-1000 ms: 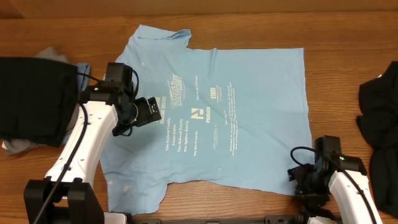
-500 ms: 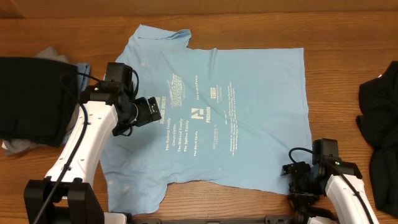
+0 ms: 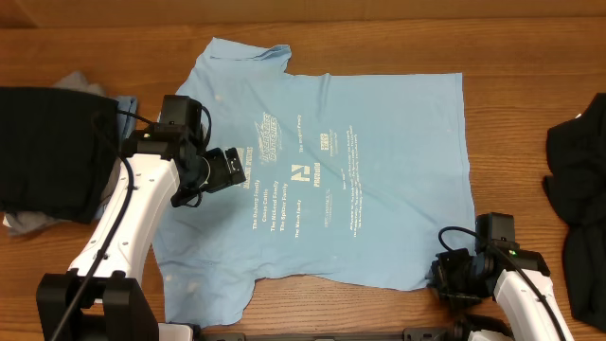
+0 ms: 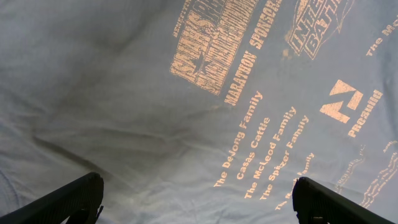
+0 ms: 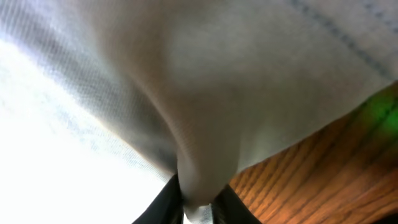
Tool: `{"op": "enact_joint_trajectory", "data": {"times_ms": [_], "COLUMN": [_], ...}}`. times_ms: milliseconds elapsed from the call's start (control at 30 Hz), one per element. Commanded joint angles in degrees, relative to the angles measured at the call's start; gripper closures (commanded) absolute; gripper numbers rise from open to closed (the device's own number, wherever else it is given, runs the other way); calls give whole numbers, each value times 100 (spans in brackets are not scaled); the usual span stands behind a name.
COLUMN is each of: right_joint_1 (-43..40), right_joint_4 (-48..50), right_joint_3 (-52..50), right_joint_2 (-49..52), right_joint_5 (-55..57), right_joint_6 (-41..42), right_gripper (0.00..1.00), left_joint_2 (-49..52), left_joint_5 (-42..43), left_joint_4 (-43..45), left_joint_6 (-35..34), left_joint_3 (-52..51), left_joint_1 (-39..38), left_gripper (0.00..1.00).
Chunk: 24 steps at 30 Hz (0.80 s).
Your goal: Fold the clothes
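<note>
- The wooden tabletop fills the overhead view. Its near edge is cut off by the frame.
- The light blue T-shirt lies spread flat in the middle of it, print side up. One sleeve points to the far left corner and one to the near left. The straight hem runs down the right side. The left arm covers the edge between the sleeves, so the neckline cannot be seen.
- A black garment stack sits at the left, running out of frame. Scraps of grey cloth and blue cloth poke out from under it; what they are is unclear.
- Another black garment lies crumpled at the right edge, apart from the shirt and only partly in frame.
- The right arm comes in from the near right corner, most of it out of frame.
- The left tool hangs over the shirt's left half beside the print, fingers spread wide. In the wrist view only the two dark fingertips show at the bottom corners. They do not touch the cloth.
- The right tool is at the shirt's near right hem corner. Its wrist view shows the fingers pressed together on a pinched fold of the shirt. The cloth is blurred and washed out, leaving only a wedge of wood at lower right.
- The pale lettering is too small to read from overhead; the left wrist view shows name lines and a logo.
</note>
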Motion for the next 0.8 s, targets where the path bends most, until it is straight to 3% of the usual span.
{"op": "enact_joint_trajectory", "data": {"times_ms": [0,67,100,367,567,767], "right_joint_1": [-17,-17,-17,-17,-17,-17], "right_joint_4": [17,26,59,223,254,278], "right_joint_3": [-175,-164,-162,-162,-162,-162], "right_joint_2": [28,28,28,28,28,28], "right_joint_5": [260,289,291,273,269,247], "right_joint_6": [-291,-289,-291,-568,-645,-730], "right_gripper": [84,95,96,96,96,96], "left_joint_2": [-92,-149,-197,-929,-1038,-1038], "left_joint_5": [-20,-20,-20,-92,-931,-31], "left_joint_4": [-48,-164,-229,-994,-1735,-1766], "left_joint_6": [111,111,111,55,-323,-422], "left_joint_3": [0,79,127,212,125,-420], "left_joint_1": [17,22,22,70,109,109], "left_gripper": [0,0,0,0,0,0]}}
